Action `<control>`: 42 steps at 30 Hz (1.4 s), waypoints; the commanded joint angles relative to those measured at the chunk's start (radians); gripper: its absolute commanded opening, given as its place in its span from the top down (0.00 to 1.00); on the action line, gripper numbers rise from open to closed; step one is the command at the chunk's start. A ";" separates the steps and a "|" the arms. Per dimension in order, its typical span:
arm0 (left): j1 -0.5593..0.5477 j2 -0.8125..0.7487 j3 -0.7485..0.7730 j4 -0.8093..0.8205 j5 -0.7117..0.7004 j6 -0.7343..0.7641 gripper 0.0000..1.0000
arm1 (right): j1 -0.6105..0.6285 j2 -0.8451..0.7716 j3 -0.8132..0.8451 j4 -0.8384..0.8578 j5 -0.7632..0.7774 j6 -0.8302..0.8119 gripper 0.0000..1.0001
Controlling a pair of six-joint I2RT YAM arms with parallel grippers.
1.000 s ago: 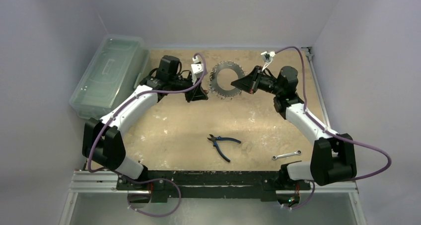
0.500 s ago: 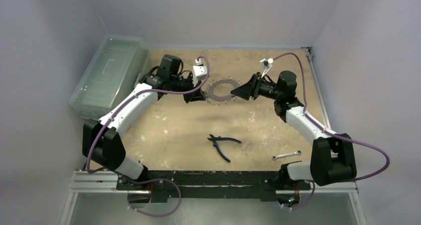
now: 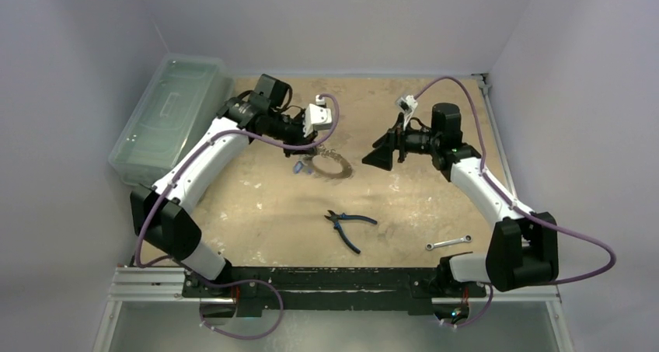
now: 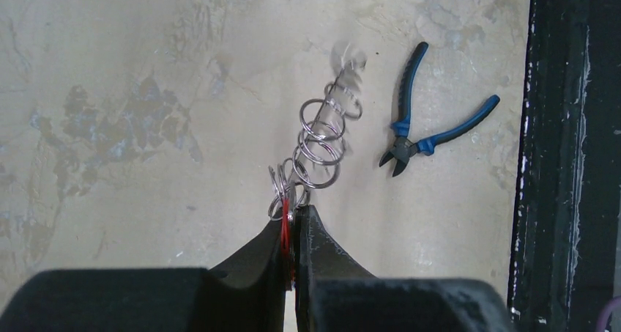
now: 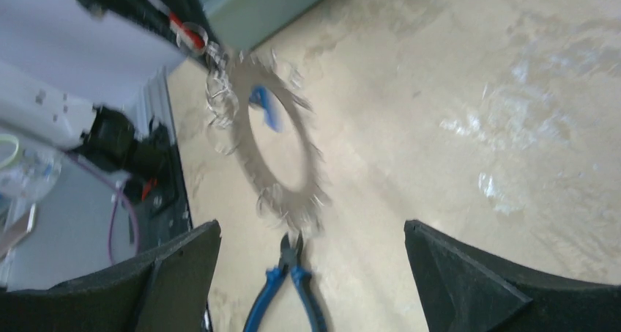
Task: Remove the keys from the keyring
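While the left fingers (image 4: 263, 255) pinch the keyring (image 3: 332, 166) at its edge and the right fingers (image 5: 168, 270) gape wide, apart from it, the dangling keys (image 5: 289, 204) may swing, so that narrow pinch could slip.

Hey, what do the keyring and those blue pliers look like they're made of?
The keyring looks like a broad, flat ring of bare metal with small wire rings around its edge, probably steel: it is silver and glints with bright highlights. The pliers have a dark, matte metal head, likely steel. Their handles seem coated in blue plastic or rubber, judging by the even colour and soft sheen.
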 commanded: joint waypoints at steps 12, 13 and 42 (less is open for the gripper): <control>-0.106 0.010 0.139 -0.400 -0.275 0.656 1.00 | -0.008 -0.024 0.138 -0.314 -0.089 -0.472 0.11; -0.126 -0.011 0.112 -0.375 -0.306 0.698 1.00 | -0.009 -0.022 0.142 -0.305 -0.089 -0.468 0.12; -0.337 -0.476 -0.449 0.336 -0.358 1.410 1.00 | 0.099 -0.076 0.155 -0.097 -0.131 -0.506 0.45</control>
